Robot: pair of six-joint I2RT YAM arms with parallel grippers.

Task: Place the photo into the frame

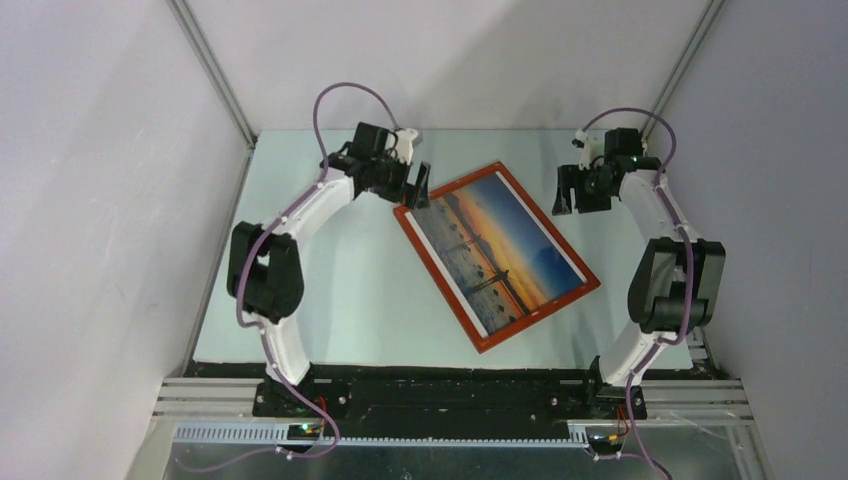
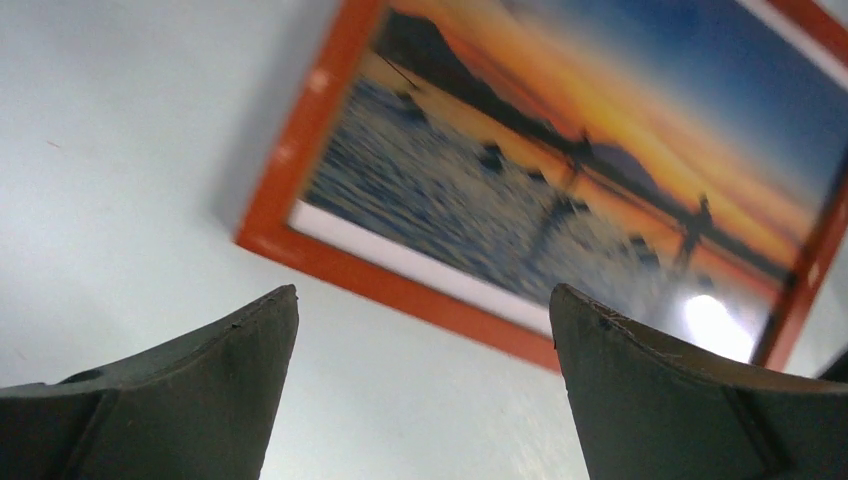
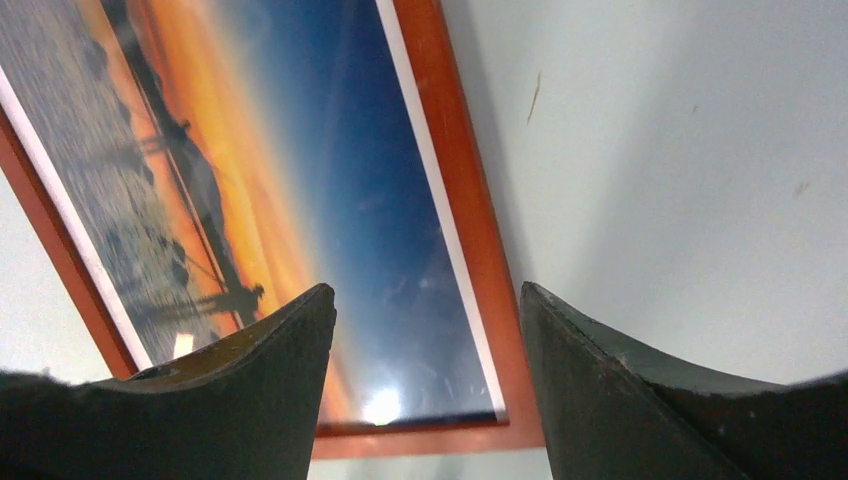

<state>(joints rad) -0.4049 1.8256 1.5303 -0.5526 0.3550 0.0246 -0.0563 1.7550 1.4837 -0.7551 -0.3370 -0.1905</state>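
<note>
The orange-brown frame [image 1: 400, 214] lies flat and angled on the table, with the sunset photo [image 1: 495, 249] showing inside it, white border along the two long sides. My left gripper [image 1: 418, 190] is open and empty above the frame's far left corner. The left wrist view shows the frame [image 2: 345, 264] and photo [image 2: 520, 170] ahead of the spread fingers. My right gripper [image 1: 570, 192] is open and empty just beyond the frame's right long side. In the right wrist view the frame [image 3: 470, 230] and photo [image 3: 250, 170] lie below the open jaws.
The pale table [image 1: 330, 300] is closed in by white walls on the left, back and right. The black base rail [image 1: 440, 385] runs along the near edge.
</note>
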